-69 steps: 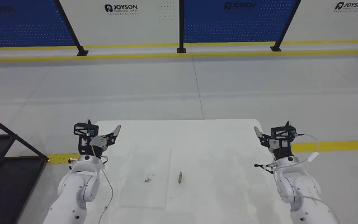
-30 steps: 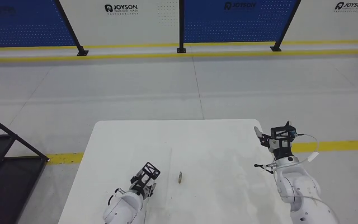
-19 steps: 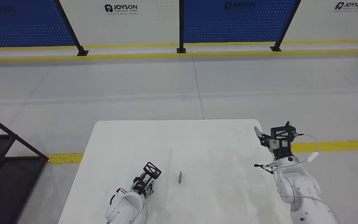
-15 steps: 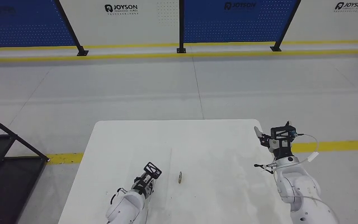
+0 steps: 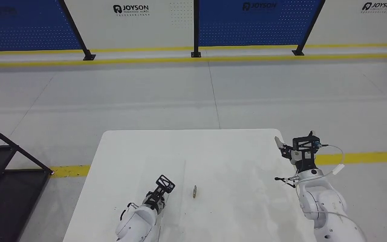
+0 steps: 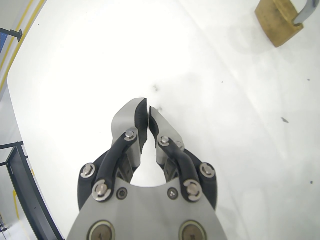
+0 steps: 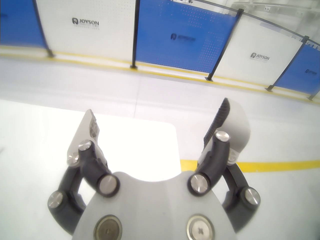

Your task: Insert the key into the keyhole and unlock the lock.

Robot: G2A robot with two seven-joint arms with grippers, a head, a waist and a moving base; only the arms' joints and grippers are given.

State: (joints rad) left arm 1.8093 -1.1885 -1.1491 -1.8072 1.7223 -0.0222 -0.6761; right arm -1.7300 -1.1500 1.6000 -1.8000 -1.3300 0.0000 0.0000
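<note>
Can see the left gripper [image 6: 148,109] low over the near left part of the white table [image 5: 242,157], tips pointing down at the top and black pads [image 6: 140,118] pressed almost together with just a thin slit; cannot tell if anything small sits between them. Can see the brass lock [image 5: 194,192] with its silver loop standing upright on the table just to the right of that gripper, not touching it. Can see the right gripper [image 7: 157,106] up by the far right corner, spread wide and holding nothing.
</note>
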